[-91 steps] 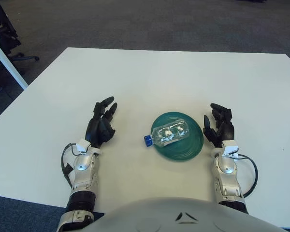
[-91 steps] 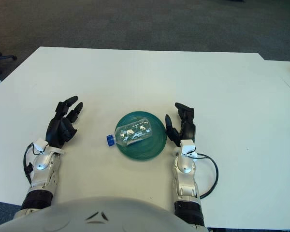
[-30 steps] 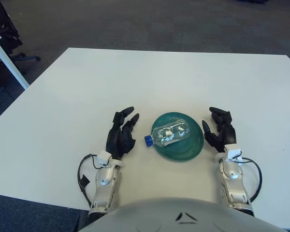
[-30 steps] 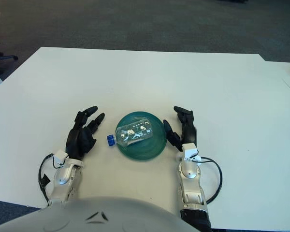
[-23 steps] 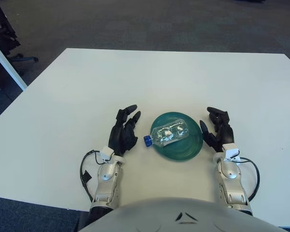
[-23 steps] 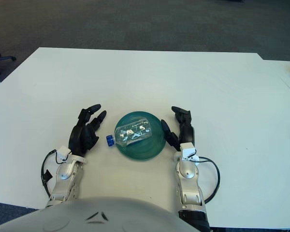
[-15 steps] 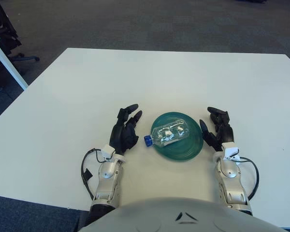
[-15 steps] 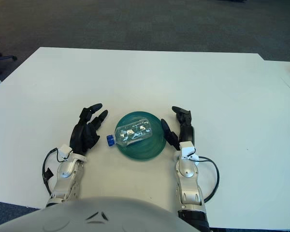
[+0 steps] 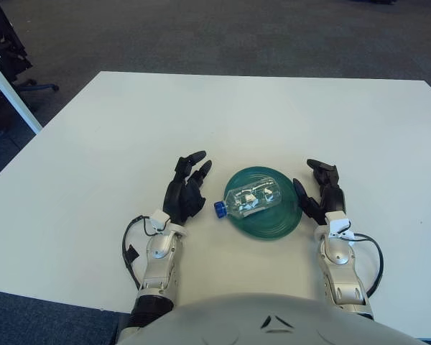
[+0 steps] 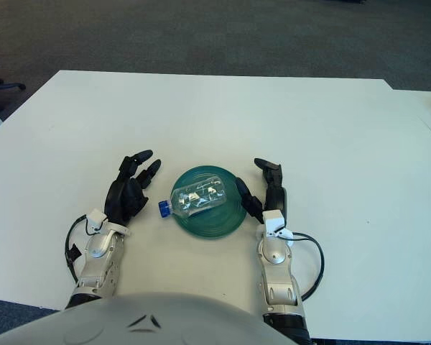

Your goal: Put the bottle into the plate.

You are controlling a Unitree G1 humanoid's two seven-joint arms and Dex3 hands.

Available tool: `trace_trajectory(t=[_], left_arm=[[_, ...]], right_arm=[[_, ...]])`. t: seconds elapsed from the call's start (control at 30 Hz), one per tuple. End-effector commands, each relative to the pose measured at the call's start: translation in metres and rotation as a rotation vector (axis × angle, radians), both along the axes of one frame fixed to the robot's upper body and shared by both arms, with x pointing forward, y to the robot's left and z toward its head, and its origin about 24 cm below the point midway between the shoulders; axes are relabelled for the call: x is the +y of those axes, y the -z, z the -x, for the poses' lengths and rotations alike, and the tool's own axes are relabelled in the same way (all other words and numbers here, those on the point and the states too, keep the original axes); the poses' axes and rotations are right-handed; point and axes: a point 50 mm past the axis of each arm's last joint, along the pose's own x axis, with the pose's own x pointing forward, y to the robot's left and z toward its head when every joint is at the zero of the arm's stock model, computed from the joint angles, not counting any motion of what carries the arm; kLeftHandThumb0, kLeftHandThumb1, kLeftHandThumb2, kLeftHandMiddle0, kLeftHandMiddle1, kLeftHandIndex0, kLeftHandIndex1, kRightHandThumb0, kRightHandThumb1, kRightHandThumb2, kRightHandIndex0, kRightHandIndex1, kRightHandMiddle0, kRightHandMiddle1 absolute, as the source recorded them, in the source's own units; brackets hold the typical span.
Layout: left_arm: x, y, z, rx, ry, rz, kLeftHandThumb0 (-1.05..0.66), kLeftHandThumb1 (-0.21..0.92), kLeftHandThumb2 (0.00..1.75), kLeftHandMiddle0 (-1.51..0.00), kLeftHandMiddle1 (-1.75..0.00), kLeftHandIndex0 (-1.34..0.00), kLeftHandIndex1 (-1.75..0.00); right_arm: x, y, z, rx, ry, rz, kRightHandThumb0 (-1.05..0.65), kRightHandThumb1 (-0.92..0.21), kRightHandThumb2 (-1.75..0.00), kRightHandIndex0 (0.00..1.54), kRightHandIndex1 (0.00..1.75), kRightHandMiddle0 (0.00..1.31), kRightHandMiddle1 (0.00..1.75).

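— Where is the bottle point(image 9: 252, 198)?
— Lying sideways on the green plate point(image 9: 273, 224) (blue cap overhanging its left rim).
— The hands?
— Left hand point(image 9: 185, 191) and right hand point(image 9: 320, 194) flank it, fingers spread, empty.

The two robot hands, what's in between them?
A green plate with a clear bottle lying on it sits between the left hand and right hand, in both views.

From my station I count one bottle point(image 9: 250, 198), one green plate point(image 9: 273, 223), one white table point(image 9: 237, 115), and two hands: the left hand point(image 9: 184, 192), the right hand point(image 9: 322, 194)
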Motion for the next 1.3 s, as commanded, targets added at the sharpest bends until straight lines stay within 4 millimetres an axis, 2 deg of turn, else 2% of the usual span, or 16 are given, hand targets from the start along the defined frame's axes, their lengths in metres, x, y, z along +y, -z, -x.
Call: trace_trajectory(t=[0.0,1.27], left_arm=[[0.0042,0.0278,0.0185,0.12,-0.014,0.017,-0.63,0.92,0.96,-0.52,-0.11,-0.08,-1.04],[0.0065,0.0292,0.0176,0.13,-0.004,0.007,-0.61,0.92,0.97,-0.51,-0.12,-0.08,-1.02]], right_arm=[[0.0011,0.0022,0.003,0.019,0.009,0.004,-0.66,-0.92,-0.38,0.35,0.47,0.0,0.96],[0.0024,0.0026,0.0068,0.033,0.023,0.015,-0.65,-0.92,-0.37,0.37,0.44,0.0,0.95]])
